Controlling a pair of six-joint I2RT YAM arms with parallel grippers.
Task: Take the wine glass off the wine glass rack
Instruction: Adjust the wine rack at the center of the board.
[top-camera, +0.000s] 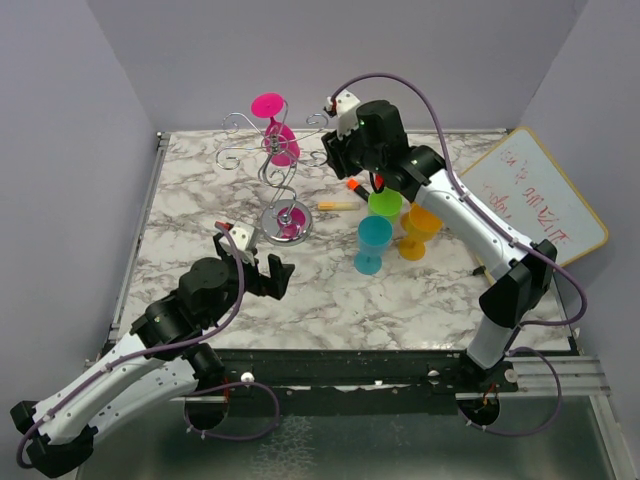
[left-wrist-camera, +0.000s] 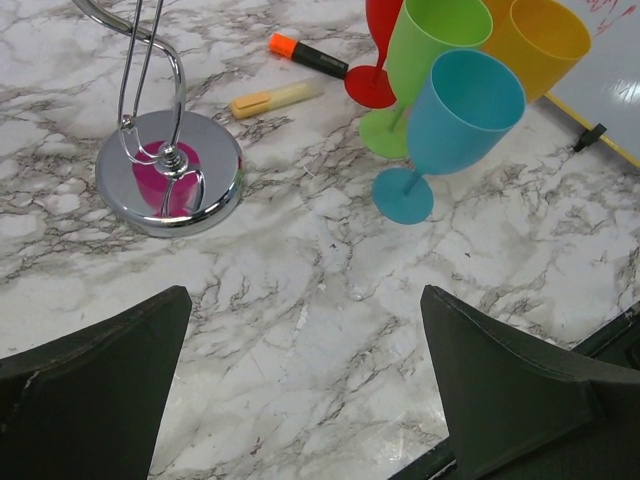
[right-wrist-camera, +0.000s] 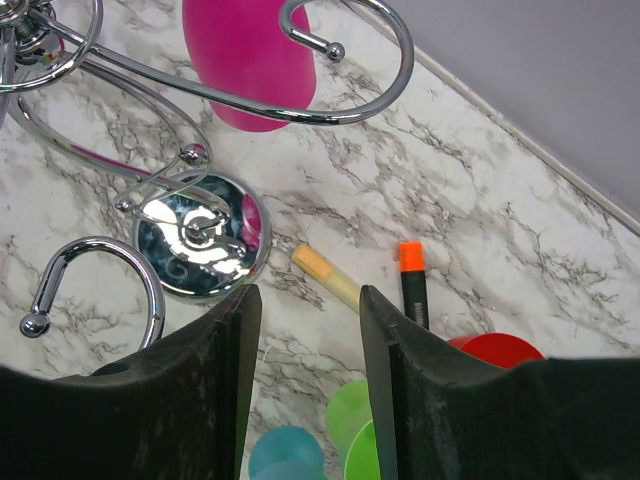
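Note:
A pink wine glass (top-camera: 281, 146) hangs upside down from the scroll arms of the chrome wine glass rack (top-camera: 262, 160), its foot uppermost. The right wrist view shows its bowl (right-wrist-camera: 250, 60) behind a curled rack arm (right-wrist-camera: 395, 60), above the round mirror base (right-wrist-camera: 200, 250). My right gripper (top-camera: 334, 153) hovers just right of the rack's top, apart from the glass. Its jaws (right-wrist-camera: 305, 295) are open with nothing between them. My left gripper (top-camera: 255, 262) hovers well above the table in front of the rack base (left-wrist-camera: 170, 185), wide open and empty (left-wrist-camera: 305, 300).
Right of the rack stand a blue glass (left-wrist-camera: 465, 110), a green glass (left-wrist-camera: 440, 40), an orange glass (left-wrist-camera: 545, 40) and a red glass (left-wrist-camera: 375, 50). An orange-capped marker (left-wrist-camera: 310, 55) and a yellow marker (left-wrist-camera: 275, 97) lie behind them. A whiteboard (top-camera: 540, 195) sits at the right edge.

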